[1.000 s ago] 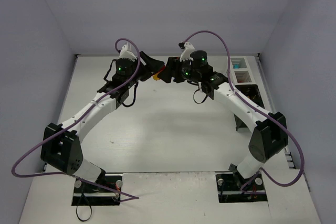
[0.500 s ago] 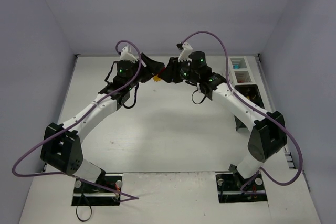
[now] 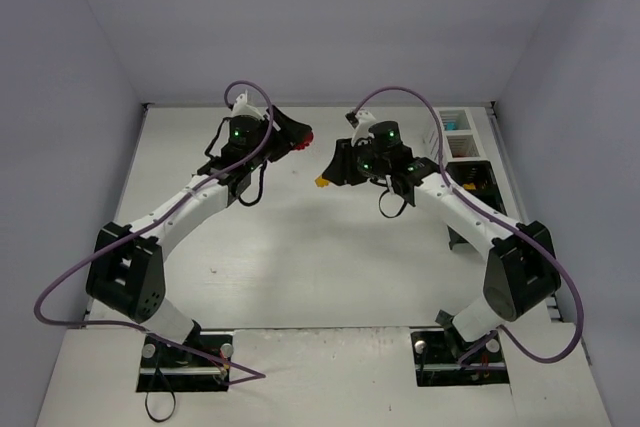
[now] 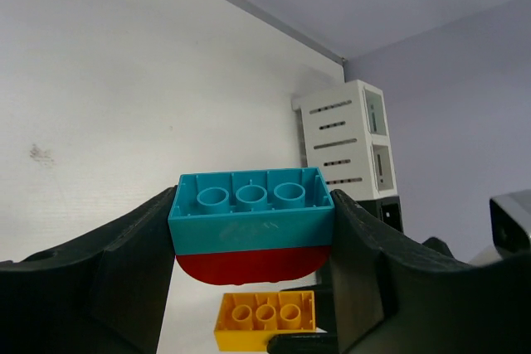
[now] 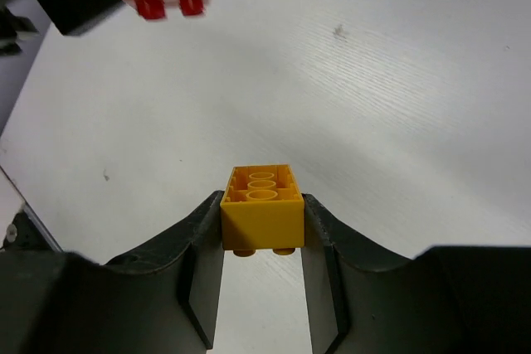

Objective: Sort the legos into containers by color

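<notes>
White table (image 3: 300, 247) bears containers (image 3: 461, 133) along its right edge.

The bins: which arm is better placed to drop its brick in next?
Probably right: the right gripper holds one yellow-orange studded plastic brick, nearer the white slatted bin. The left gripper, farther off, holds a cyan plastic brick joined to a red piece.
</notes>
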